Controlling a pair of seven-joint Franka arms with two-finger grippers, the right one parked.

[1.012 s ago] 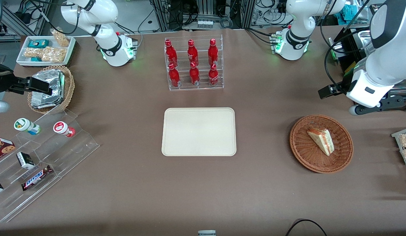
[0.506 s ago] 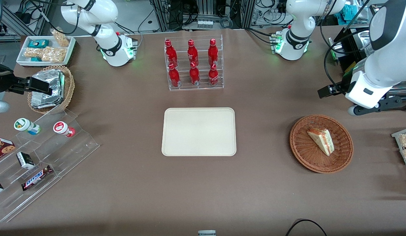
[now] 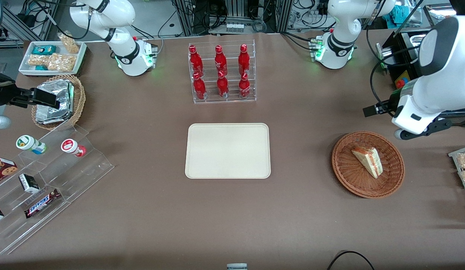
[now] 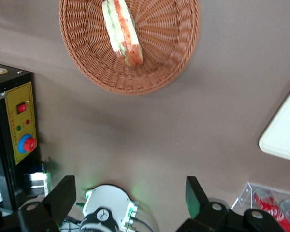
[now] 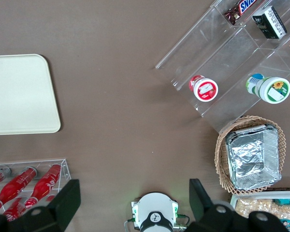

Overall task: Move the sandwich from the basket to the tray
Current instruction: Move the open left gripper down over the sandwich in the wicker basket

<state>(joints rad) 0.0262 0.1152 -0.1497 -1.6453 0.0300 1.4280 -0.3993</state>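
My gripper (image 4: 128, 200) hangs in the air above the desk (image 3: 311, 210), toward the working arm's end, a little farther from the front camera than the basket (image 3: 345, 170). My fingers (image 4: 62, 195) are spread wide apart with nothing between them; from my wrist I see another arm's white base and brown desk in the gap.

The sandwich (image 3: 367, 161) lies inside the basket, flat on the woven bottom, its red-orange and green filling showing along the cut edge. From my wrist the same sandwich (image 4: 123, 32) rests across the middle of the basket (image 4: 179, 53), and I am not touching either one.

The tray (image 3: 227, 150) sits flat near the middle of the desk, well apart from the basket, with nothing on it; one rounded corner of the tray (image 4: 282, 135) shows in my wrist view. A clear rack of red bottles (image 3: 220, 73) stands farther from the front camera than the tray.
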